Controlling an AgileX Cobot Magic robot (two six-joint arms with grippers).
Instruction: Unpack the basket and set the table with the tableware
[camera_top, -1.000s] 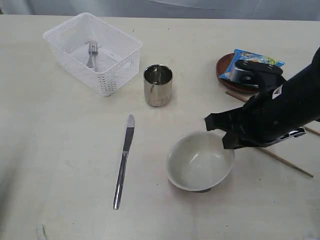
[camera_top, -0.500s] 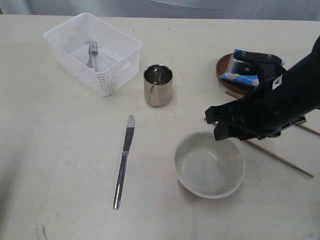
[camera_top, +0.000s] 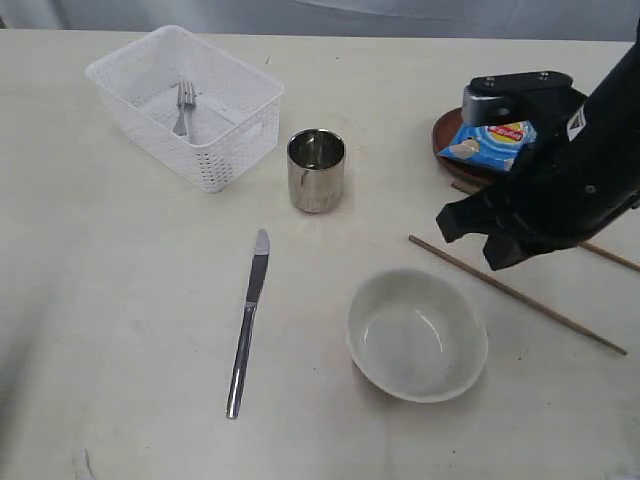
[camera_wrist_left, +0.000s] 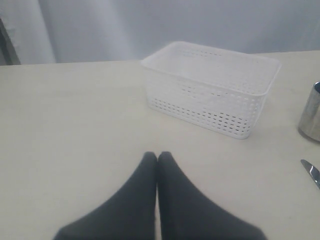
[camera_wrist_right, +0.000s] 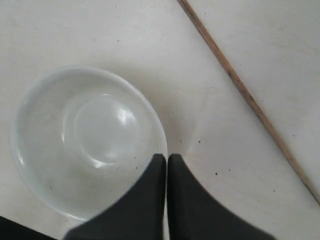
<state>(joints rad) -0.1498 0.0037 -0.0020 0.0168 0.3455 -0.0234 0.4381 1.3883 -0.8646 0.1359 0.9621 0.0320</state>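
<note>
The right tool (camera_wrist_right: 166, 157), closed and empty near the bowl (camera_top: 417, 335), could knock it into the chopstick (camera_top: 515, 293) if lowered.

Robot lab setup: cream table (camera_top: 120, 300), grey curtain backdrop (camera_wrist_left: 150, 25), black robot arm (camera_top: 590, 170).

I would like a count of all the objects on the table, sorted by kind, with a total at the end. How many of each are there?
basket: 1
fork, inside the basket: 1
knife: 1
cup: 1
bowl: 1
chopsticks, one partly hidden by the arm: 2
plate: 1
chip bag: 1
Total: 9
</note>
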